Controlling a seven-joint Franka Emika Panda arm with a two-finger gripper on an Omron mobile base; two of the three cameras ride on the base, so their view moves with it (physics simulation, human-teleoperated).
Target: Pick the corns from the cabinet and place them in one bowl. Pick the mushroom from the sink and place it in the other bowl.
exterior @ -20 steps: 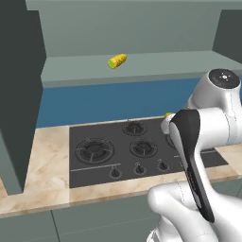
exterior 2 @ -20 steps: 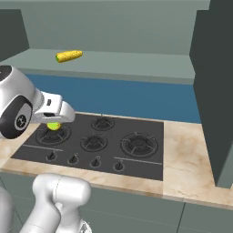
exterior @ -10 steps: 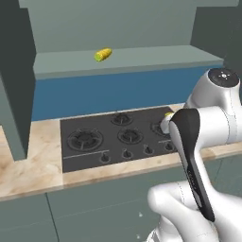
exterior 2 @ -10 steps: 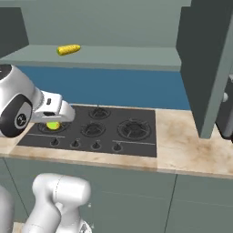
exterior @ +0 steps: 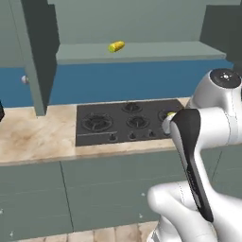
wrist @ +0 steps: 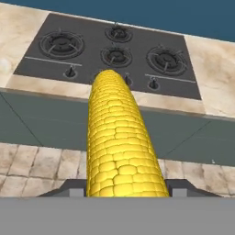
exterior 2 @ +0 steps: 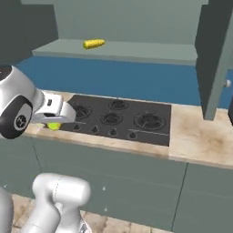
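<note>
One corn (wrist: 120,147) fills the middle of the hand view, a bumpy yellow cob pointing away, with my gripper (wrist: 126,187) shut on it. Its end peeks out at the gripper (exterior 2: 57,122) over the counter's front edge, left of the cooktop; from the other side the gripper (exterior: 169,116) shows a sliver of yellow. A second corn (exterior: 116,46) (exterior 2: 93,43) lies on the shelf of the grey-green cabinet (exterior: 151,51), whose dark door (exterior: 40,52) stands open. The bowls, the mushroom and the sink are out of view.
A black cooktop (exterior: 127,123) (exterior 2: 123,117) (wrist: 114,50) with several burners is set in the beige stone counter (exterior: 33,137). Grey-green drawer fronts (exterior 2: 113,173) run below it, above a tiled floor (wrist: 41,165). The cabinet's other door (exterior 2: 214,54) hangs at the right.
The whole picture has shifted: the base has backed away from the counter and moved sideways, so more of the drawer fronts shows. The corn stays in my gripper.
</note>
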